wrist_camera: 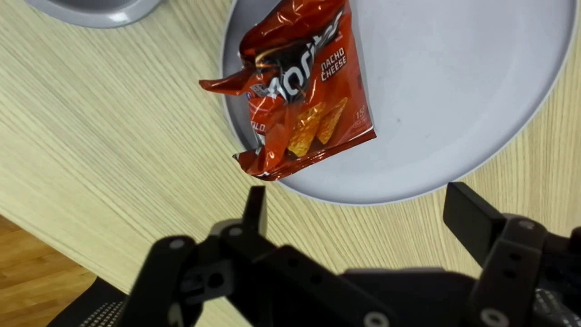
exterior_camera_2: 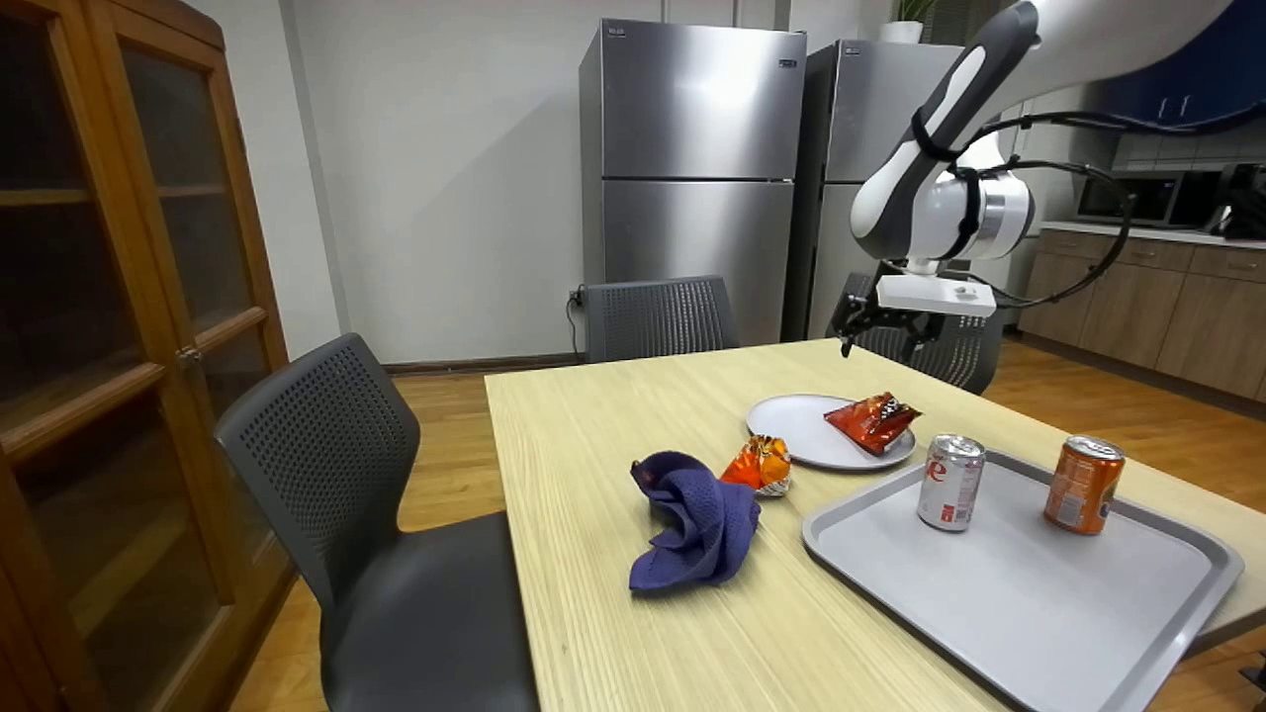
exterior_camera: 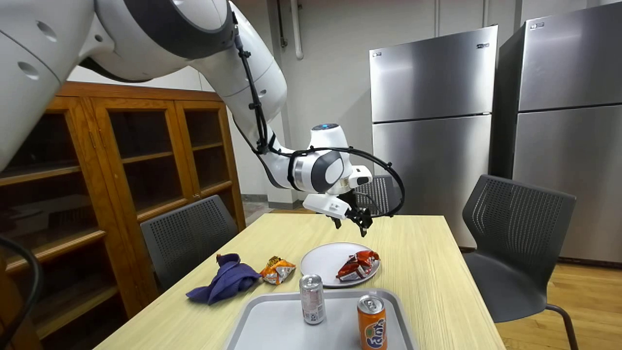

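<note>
The tool [wrist_camera: 356, 204] is hanging spread wide above the tabletop [exterior_camera: 418, 262], past the far rim of a plate [wrist_camera: 431, 91]. A red Doritos bag [wrist_camera: 308, 100] is lying on the plate's right side, apart from the tool. A black cable [exterior_camera: 402, 190] is looping out right of the tool. Just nearer than the plate, a grey tray [exterior_camera: 272, 325] is carrying two upright obstacles: a silver can [exterior_camera: 312, 299] and, to its right, an orange Fanta can [exterior_camera: 372, 321]. Left of the plate, an orange snack bag [exterior_camera: 278, 270] is sitting just beside a bunched purple cloth [exterior_camera: 228, 279], which is lying near the left edge. Pale wood is stretching from the plate to the far and right edges, where dark chairs [exterior_camera: 515, 218] are standing.
</note>
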